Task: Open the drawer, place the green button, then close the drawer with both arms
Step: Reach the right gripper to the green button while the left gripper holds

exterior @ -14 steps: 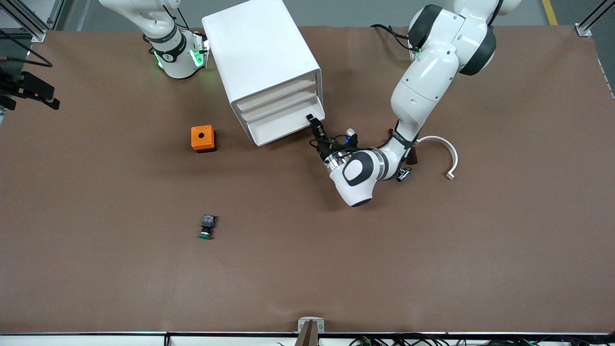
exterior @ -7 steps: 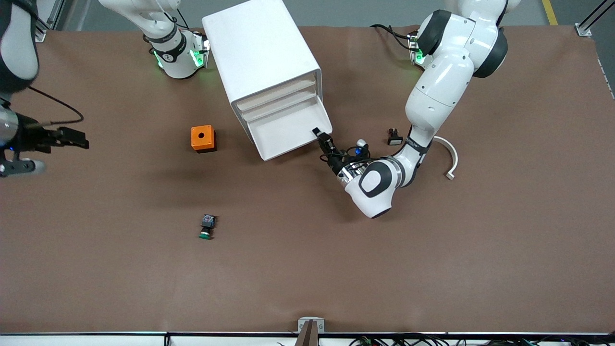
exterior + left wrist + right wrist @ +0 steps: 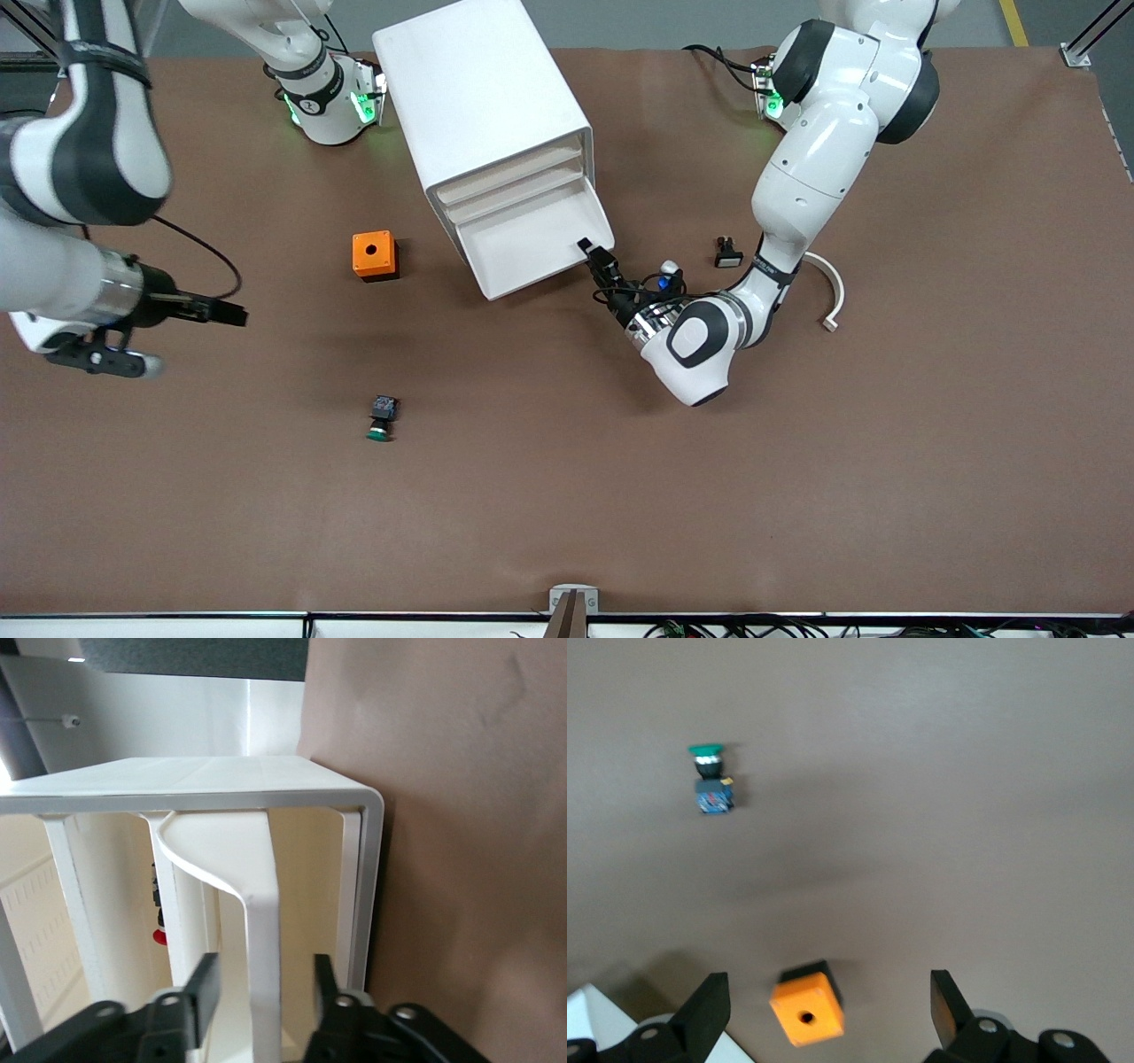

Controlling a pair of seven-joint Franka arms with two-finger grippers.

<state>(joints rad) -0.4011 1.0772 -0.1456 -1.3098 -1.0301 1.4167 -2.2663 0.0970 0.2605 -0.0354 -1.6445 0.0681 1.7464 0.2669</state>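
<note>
The button (image 3: 381,418) lies on its side on the brown table (image 3: 797,496), green cap toward the front camera, nearer that camera than the orange box (image 3: 375,255) and well apart from the white cabinet (image 3: 483,115); nothing touches it. Your drawer (image 3: 532,239), third from the top, stands pulled out of the cabinet front, its shallow tray bare as far as the front view shows. The left gripper (image 3: 595,259) sits at the drawer's front corner toward the left arm's end; in the left wrist view its fingers (image 3: 202,997) straddle the drawer's curved white lip, close on either side, though whether they press on it you cannot tell. The right gripper (image 3: 217,310) hangs over bare table toward the right arm's end, fingers (image 3: 709,1010) spread wide and empty, with the button well clear of them in the right wrist view. By the look of it, the opening step is about done and the pick is in hand: you need to bring the right gripper over the button, line the fingers across its black body, and descend. A small black part (image 3: 726,254) and a white curved piece (image 3: 828,288) lie beside the left arm.
</note>
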